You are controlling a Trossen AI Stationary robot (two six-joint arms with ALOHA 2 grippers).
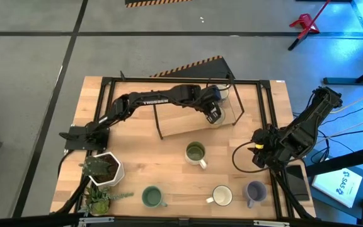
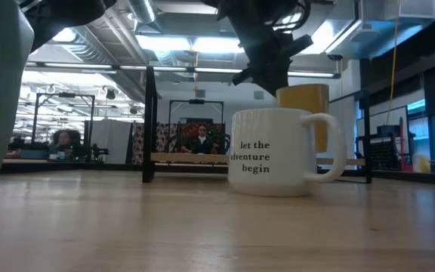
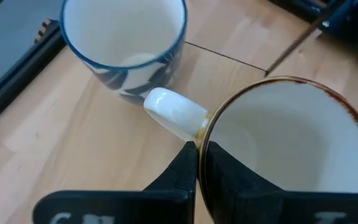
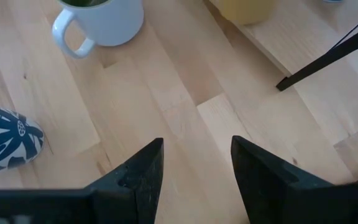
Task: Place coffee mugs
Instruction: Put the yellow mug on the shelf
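Observation:
My left gripper reaches to the wooden shelf board under the black frame at the table's far side and is shut on a yellow mug with a brown rim. A white mug with a blue pattern stands close beside it. In the low view the yellow mug shows behind a white lettered mug. An olive-lined mug stands mid-table. Teal-green, cream and lavender mugs stand along the near edge. My right gripper is open and waits over bare wood at the right. My left gripper pinches the yellow mug's rim right beside its pale handle, one finger inside the mug and one outside. The fingers come from above, pointing down. The mug is upright. The lettered mug hides its base, so whether it rests on the shelf does not show.
A black metal frame surrounds the shelf board. A white plant pot and a second plant stand near the table's left near corner. A blue-and-white patterned object lies near my right gripper. Bare wood lies between the shelf and the near mugs.

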